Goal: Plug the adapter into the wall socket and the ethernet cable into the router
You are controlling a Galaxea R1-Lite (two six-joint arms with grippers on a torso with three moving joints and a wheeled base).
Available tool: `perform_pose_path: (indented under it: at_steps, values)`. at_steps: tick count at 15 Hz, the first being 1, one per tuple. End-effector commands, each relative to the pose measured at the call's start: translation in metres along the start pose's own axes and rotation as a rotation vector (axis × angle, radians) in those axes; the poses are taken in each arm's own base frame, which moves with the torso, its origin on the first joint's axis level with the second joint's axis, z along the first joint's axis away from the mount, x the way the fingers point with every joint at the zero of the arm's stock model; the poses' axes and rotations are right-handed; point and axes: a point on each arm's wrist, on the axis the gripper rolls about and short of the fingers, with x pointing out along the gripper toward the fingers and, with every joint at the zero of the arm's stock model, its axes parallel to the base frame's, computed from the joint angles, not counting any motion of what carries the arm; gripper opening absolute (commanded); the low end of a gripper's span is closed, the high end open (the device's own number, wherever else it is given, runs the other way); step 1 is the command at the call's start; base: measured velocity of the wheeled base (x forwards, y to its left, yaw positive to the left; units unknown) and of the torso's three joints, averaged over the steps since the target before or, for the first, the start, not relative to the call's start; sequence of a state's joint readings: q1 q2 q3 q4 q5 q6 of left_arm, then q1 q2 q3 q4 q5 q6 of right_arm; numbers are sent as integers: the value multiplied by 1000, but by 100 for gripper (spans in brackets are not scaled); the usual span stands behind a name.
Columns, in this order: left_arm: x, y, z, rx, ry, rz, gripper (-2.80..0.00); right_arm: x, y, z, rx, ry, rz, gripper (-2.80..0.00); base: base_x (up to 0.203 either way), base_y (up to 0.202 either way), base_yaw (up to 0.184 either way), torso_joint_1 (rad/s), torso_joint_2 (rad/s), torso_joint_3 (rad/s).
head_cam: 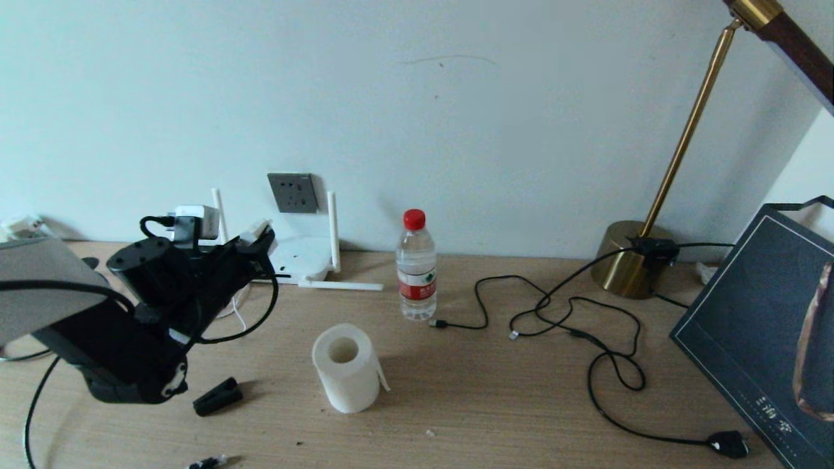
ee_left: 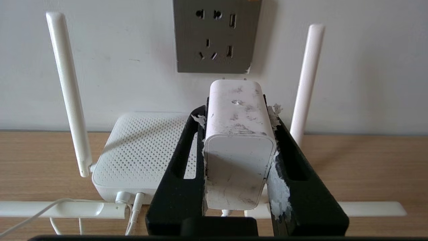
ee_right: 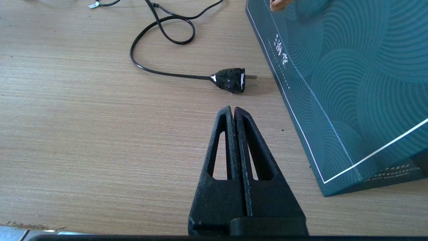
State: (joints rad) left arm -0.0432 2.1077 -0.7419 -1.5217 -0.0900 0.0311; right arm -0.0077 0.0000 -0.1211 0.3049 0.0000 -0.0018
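From the head view, the left gripper (head_cam: 257, 238) sits out over the router (head_cam: 306, 257) at the back of the desk, carrying the adapter (head_cam: 255, 229) below and to the left of the wall socket (head_cam: 293, 193); the white block is mostly masked by the arm here, so how far it stands from the wall is hard to judge. The danger from this pose is a crooked approach: if the arm pushes forward before rising to the socket, the prongs would meet bare wall or the plate's edge, and the adapter could twist in the grip or the arm could knock a router antenna (head_cam: 333, 221). The left wrist view makes the grip plain: the jaws are spread to the adapter's width and clamp it (ee_left: 238, 147) by both sides, its prong end pointing at the wall just under the socket (ee_left: 215, 35), with the router (ee_left: 143, 157) beneath. The shredded white padding on the fingers (ee_left: 277, 187) looks worn, so slip under insertion force seems possible. In the right wrist view, the right gripper (ee_right: 233, 112) hangs low over the desk with its jaws pressed together and empty, near a black plug (ee_right: 230, 80) and a teal box (ee_right: 351, 83). I cannot pick out the ethernet cable with confidence.
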Motion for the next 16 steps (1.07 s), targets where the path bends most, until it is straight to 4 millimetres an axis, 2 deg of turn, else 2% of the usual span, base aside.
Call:
perform_pose_path:
  at_steps: [1, 7, 16]
  values:
    - [3, 0, -4, 0, -1, 0, -280, 0, 0, 0, -1, 2, 0, -280, 0, 0, 0, 0, 0, 0]
    - [32, 3, -2, 9, -86, 2, -280, 0, 0, 0, 0, 2, 0, -280, 0, 0, 0, 0, 0, 0]
    - [67, 4, -21, 15, -142, -4, -280, 0, 0, 0, 0, 3, 0, -280, 0, 0, 0, 0, 0, 0]
